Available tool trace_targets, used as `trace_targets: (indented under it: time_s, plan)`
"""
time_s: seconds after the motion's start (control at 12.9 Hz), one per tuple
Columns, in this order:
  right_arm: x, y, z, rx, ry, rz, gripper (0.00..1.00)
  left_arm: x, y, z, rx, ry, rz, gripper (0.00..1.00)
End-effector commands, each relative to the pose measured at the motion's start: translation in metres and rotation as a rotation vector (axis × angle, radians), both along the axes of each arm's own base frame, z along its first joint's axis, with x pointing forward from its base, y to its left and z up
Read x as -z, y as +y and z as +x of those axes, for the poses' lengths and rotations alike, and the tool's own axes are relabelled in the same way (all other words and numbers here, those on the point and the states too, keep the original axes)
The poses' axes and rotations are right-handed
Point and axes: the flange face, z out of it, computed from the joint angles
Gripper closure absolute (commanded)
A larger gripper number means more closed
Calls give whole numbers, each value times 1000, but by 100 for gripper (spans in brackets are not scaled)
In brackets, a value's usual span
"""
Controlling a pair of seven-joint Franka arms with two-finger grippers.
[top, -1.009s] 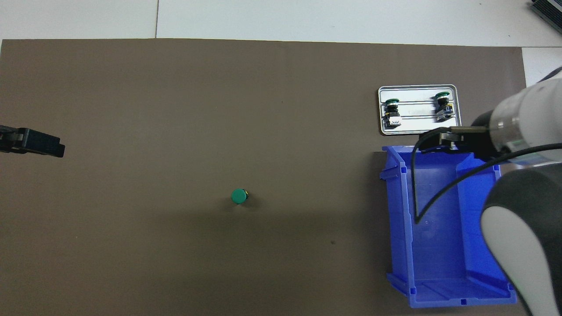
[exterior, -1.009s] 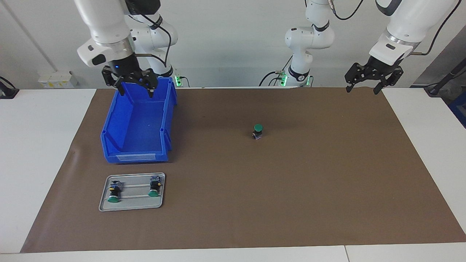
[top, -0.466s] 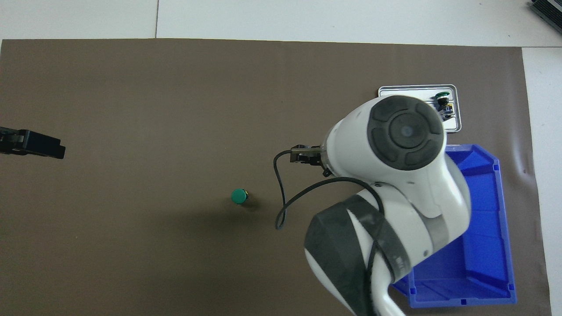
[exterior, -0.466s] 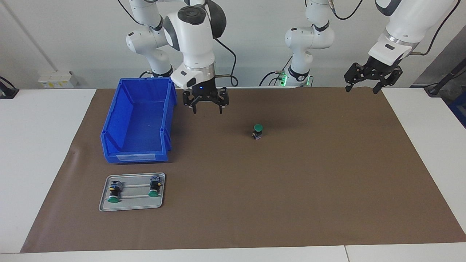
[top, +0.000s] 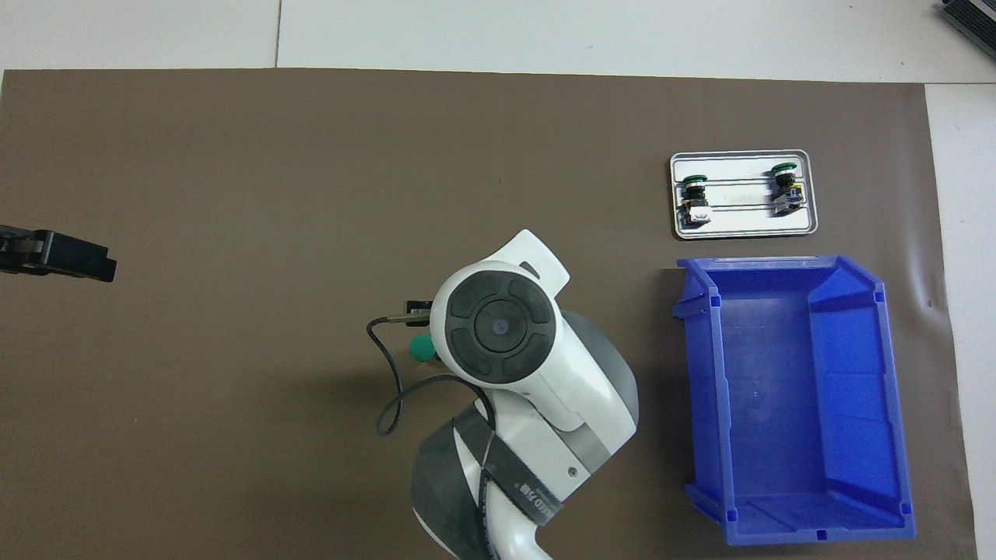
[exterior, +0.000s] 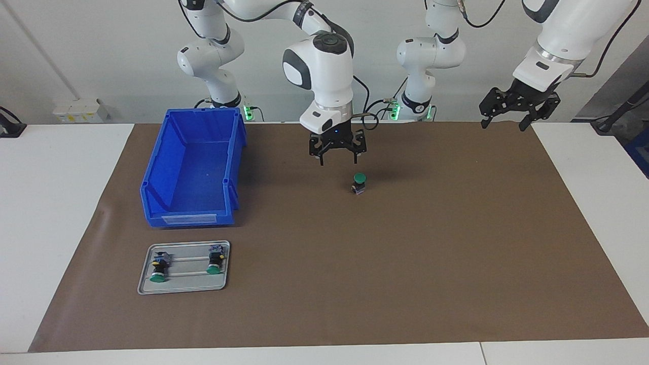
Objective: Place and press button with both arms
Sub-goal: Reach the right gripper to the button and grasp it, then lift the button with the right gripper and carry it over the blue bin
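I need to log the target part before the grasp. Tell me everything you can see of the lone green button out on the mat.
The button is a small push-button switch with a round green mushroom cap over a black barrel and a small greyish base block. It stands upright, cap up, alone on the brown mat near the table's middle, apart from the blue bin and the metal tray. Nothing touches it; the open right gripper hangs above the mat just beside it.

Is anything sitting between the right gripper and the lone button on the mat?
Nothing visible does. The right gripper, open, hangs well above the mat beside the upright button, with only bare mat between them.
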Motion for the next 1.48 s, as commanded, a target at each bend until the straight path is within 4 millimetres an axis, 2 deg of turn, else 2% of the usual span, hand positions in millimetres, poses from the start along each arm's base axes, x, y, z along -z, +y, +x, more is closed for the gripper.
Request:
trace_targets:
  time_s: [0.0, 0.16, 0.23, 0.47, 0.54, 0.78, 1.01, 1.16, 1.32, 1.4]
  plan:
    - [34, 23, -14, -39, -14, 8, 0, -1, 2, -7, 3, -12, -8, 0]
    - [56, 24, -21, -74, -45, 26, 0, -1, 2, -7, 4, -11, -8, 0]
    - [66, 29, -25, -95, -42, 18, 0, -1, 2, -7, 4, -11, -8, 0]
    - [119, 54, -34, -179, -80, -29, 0, -1, 2, -7, 4, -11, -8, 0]
    - [126, 57, -33, -210, -110, -43, 0, -1, 2, -7, 4, -11, -8, 0]
    - [132, 57, -33, -266, -119, -56, 0, -1, 2, -7, 4, -11, -8, 0]
    - [146, 65, -36, -308, -143, -51, 0, -1, 2, -7, 4, -11, -8, 0]
    - [148, 64, -35, -332, -150, -61, 1, -1, 2, -7, 4, -11, -8, 0]
    - [149, 63, -37, -336, -144, -70, 8, -1, 2, -7, 4, -11, -8, 0]
    - [150, 62, -38, -336, -140, -75, 20, -1, 2, -7, 4, -11, -8, 0]
